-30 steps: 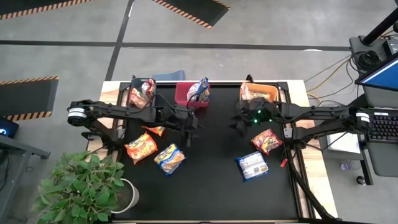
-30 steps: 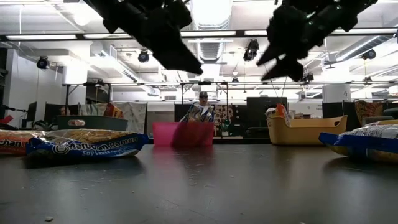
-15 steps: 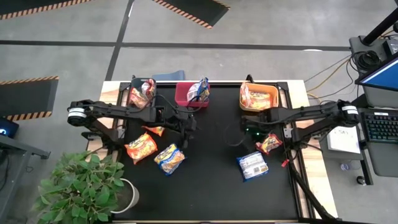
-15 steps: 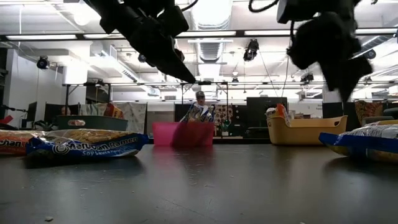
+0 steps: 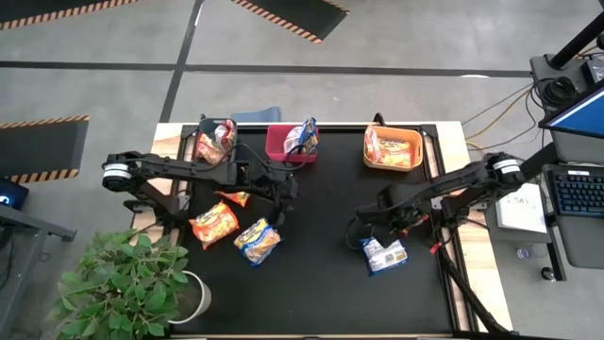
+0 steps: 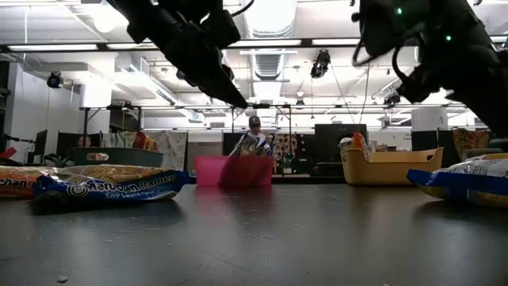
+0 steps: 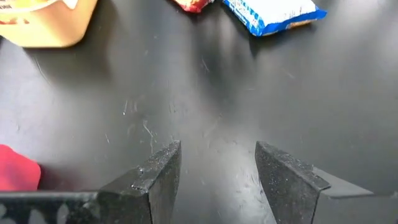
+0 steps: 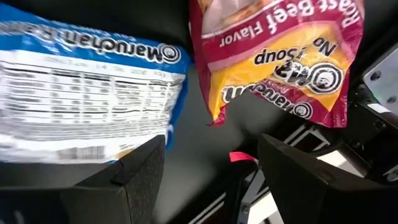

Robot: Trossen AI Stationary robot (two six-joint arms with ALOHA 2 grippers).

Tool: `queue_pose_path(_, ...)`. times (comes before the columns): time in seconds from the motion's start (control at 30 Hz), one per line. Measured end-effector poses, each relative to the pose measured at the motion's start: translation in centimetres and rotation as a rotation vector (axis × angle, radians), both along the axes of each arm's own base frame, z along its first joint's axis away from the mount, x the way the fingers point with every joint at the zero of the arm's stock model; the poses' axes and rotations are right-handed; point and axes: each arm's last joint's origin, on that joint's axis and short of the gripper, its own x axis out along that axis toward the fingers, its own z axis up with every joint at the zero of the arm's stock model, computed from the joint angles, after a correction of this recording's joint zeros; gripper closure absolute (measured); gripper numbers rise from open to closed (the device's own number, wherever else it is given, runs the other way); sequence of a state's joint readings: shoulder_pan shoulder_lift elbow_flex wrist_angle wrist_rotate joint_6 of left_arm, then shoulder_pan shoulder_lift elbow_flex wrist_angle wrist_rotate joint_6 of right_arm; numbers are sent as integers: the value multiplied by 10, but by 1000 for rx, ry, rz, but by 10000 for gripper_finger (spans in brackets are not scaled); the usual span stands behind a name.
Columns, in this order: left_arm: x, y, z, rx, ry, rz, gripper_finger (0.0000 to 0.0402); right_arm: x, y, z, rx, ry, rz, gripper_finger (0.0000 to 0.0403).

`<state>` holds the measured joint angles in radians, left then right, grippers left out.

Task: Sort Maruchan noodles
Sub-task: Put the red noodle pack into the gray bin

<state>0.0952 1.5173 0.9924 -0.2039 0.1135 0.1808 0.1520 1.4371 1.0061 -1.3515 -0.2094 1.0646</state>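
Illumination is provided from overhead: rows of ceiling light panels (image 6: pixel 274 12) are seen in the low view, and they are overexposed to plain white. Against them, the arms are rendered as dark silhouettes with little surface detail. A dull sheen is reflected from the black table top (image 6: pixel 262 230) below the panels, and soft, diffuse shadows are cast beneath the packets resting on it. In the high view, even daylight-like brightness is recorded, with only faint shadows beside the arms. Fine scratches on the table surface are picked out by glare in the left wrist view. In the right wrist view, the blue packet (image 8: pixel 81 99) is slightly blurred.
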Motion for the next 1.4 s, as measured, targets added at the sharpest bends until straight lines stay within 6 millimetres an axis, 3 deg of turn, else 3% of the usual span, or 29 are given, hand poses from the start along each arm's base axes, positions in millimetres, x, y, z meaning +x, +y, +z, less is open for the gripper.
queue_pose_path(0.43, -4, 0, -4, -5, 60, 0, 213, 14, 7, -30, -94, 66, 117, 175)
queue_pose_path(0.57, -5, 0, -4, -4, 65, -1, 213, 20, 7, -36, -93, 34, 133, 225)
queue_pose_path(0.87, -20, -2, -2, 5, 46, -6, 213, 26, 6, -44, -158, 10, 178, 376)
queue_pose_path(0.93, -25, -2, 1, 7, 9, -4, 215, 27, 6, -45, -177, -8, 200, 388)
queue_pose_path(1.1, -34, -3, 5, 4, -60, 5, 220, 44, 1, -42, -219, -220, 202, 394)
queue_pose_path(1.4, -32, -3, 4, -43, -120, 45, 222, 108, -16, -22, -331, -909, 375, 394)
